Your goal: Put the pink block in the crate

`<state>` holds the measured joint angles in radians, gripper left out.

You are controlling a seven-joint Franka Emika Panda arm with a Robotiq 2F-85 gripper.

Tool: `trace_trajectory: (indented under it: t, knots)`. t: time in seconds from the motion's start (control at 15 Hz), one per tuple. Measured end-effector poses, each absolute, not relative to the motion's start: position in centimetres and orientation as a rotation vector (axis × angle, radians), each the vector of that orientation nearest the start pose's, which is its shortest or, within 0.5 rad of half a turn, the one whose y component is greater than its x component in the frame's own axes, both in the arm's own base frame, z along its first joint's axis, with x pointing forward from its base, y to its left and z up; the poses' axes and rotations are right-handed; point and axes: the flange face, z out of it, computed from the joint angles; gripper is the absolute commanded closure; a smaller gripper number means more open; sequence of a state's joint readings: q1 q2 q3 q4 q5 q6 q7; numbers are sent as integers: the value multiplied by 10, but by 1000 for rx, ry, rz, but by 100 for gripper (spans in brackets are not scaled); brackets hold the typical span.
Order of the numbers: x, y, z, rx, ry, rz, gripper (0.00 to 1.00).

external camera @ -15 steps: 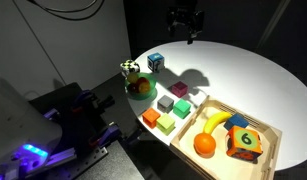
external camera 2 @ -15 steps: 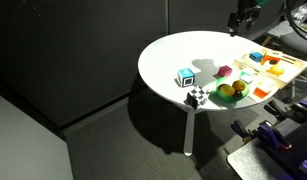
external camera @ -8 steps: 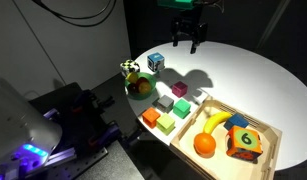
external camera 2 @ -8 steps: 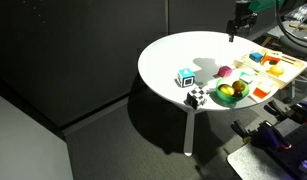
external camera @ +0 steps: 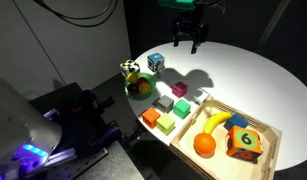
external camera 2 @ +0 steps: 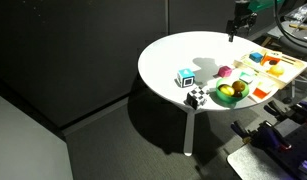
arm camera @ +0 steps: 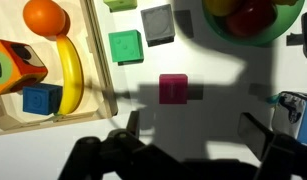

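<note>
The pink block [external camera: 180, 89] lies on the round white table, between the dark green bowl and the crate [external camera: 248, 112]. In the wrist view the pink block [arm camera: 173, 88] sits just ahead of my open, empty gripper [arm camera: 193, 130]. The crate's wooden wall [arm camera: 96, 55] is to the left. The crate holds an orange, a banana, a blue block and an orange die. In both exterior views my gripper [external camera: 186, 35] [external camera 2: 236, 25] hangs high over the table's far side, well apart from the pink block [external camera 2: 224, 72].
A green bowl [external camera: 141, 86] with fruit stands near the table edge. Near it are a blue-white cube [external camera: 154, 62] and a checkered cube [external camera: 128, 68]. A grey cube [external camera: 165, 102], an orange cube [external camera: 151, 118] and green cubes [external camera: 180, 108] lie beside the crate.
The gripper came a little lower and closer over the table between one second and half a second ago. It has held still since then. No object moved.
</note>
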<state>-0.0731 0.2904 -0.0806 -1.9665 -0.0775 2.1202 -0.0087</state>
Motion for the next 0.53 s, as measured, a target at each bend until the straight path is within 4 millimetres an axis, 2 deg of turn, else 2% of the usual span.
trace_trajectory:
  t: [0.2, 0.53]
  knots:
    - [584, -93, 309, -3203, 157, 245, 0]
    - [590, -97, 279, -3198, 148, 312, 0]
